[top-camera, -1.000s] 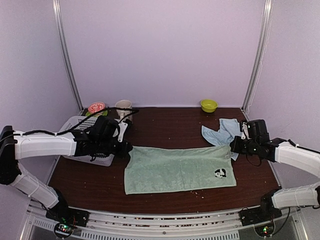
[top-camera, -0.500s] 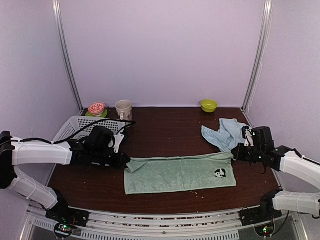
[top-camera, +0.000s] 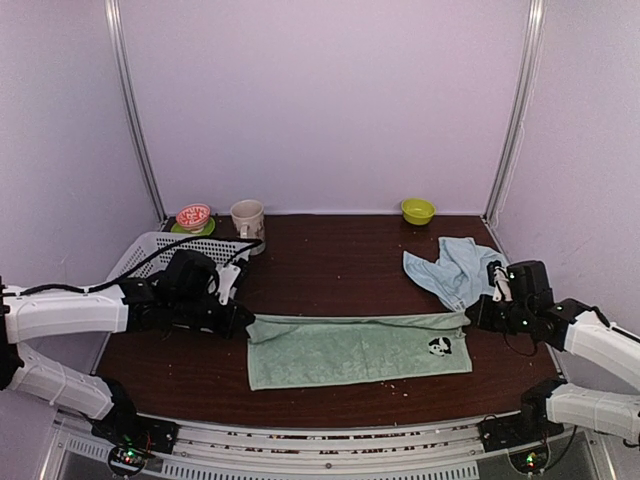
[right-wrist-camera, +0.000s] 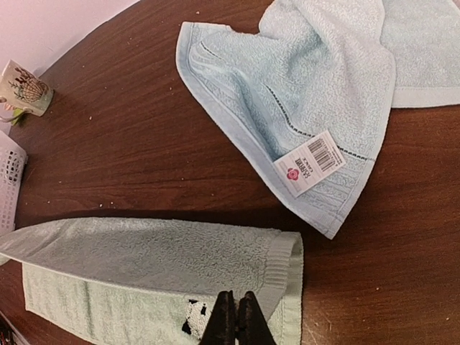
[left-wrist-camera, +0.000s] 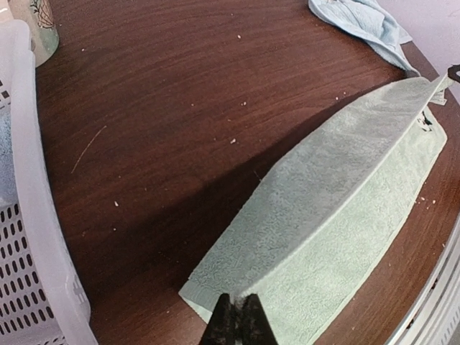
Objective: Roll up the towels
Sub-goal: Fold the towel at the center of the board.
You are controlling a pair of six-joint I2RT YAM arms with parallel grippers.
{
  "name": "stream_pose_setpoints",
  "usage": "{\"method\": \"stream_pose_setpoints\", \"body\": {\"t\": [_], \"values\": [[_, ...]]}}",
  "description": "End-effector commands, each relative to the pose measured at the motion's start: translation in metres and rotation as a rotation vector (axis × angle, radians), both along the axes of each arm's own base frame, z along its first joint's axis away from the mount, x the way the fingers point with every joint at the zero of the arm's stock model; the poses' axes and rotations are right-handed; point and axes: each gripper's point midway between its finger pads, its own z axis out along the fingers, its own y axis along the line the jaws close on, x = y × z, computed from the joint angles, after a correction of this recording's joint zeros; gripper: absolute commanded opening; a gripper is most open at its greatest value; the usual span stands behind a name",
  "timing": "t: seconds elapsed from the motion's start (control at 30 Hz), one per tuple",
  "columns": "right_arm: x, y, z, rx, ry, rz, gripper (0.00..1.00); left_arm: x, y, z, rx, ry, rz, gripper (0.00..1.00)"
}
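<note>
The pale mint green towel (top-camera: pixel 360 350) lies lengthwise across the dark table, its far long edge lifted and carried over toward the near edge. My left gripper (top-camera: pixel 243 322) is shut on the towel's left far corner (left-wrist-camera: pixel 236 316). My right gripper (top-camera: pixel 472 318) is shut on the right far corner (right-wrist-camera: pixel 236 309), just beside the panda patch (right-wrist-camera: pixel 192 320). The raised fold (left-wrist-camera: pixel 338 208) stretches taut between the two grippers. A light blue towel (top-camera: pixel 450 265) lies crumpled at the back right (right-wrist-camera: pixel 316 93), with a barcode tag showing.
A white mesh basket (top-camera: pixel 150 248) stands at the left behind my left arm, its rim (left-wrist-camera: pixel 29 180) close to the towel's left end. A mug (top-camera: pixel 247 216), a red bowl (top-camera: pixel 193 215) and a green bowl (top-camera: pixel 418 210) stand along the back edge.
Both grippers have moved toward the near edge, drawing the green towel's far edge over itself. The towel's visible strip has become narrower.
</note>
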Motion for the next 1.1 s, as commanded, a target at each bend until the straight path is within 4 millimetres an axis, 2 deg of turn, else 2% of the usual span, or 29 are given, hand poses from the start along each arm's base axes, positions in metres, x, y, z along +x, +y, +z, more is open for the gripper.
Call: {"method": "stream_pose_setpoints", "body": {"t": [0.0,0.2,0.43,0.8,1.07], "values": [[-0.011,-0.001,-0.013,0.010,0.043,-0.004,0.00,0.001,0.007,0.007,0.062,-0.032,-0.011,0.00],[-0.012,-0.001,-0.014,0.013,0.044,-0.006,0.00,-0.007,0.003,-0.002,0.117,-0.024,-0.038,0.00],[-0.012,-0.002,-0.016,0.010,0.050,-0.011,0.00,-0.026,-0.012,-0.015,0.150,0.011,-0.105,0.00],[-0.018,0.001,-0.016,0.037,0.072,-0.008,0.00,-0.042,-0.011,-0.012,0.137,0.023,-0.127,0.00],[-0.025,-0.001,-0.013,0.056,0.074,-0.027,0.00,-0.054,-0.015,-0.017,0.142,0.050,-0.147,0.00]]}}
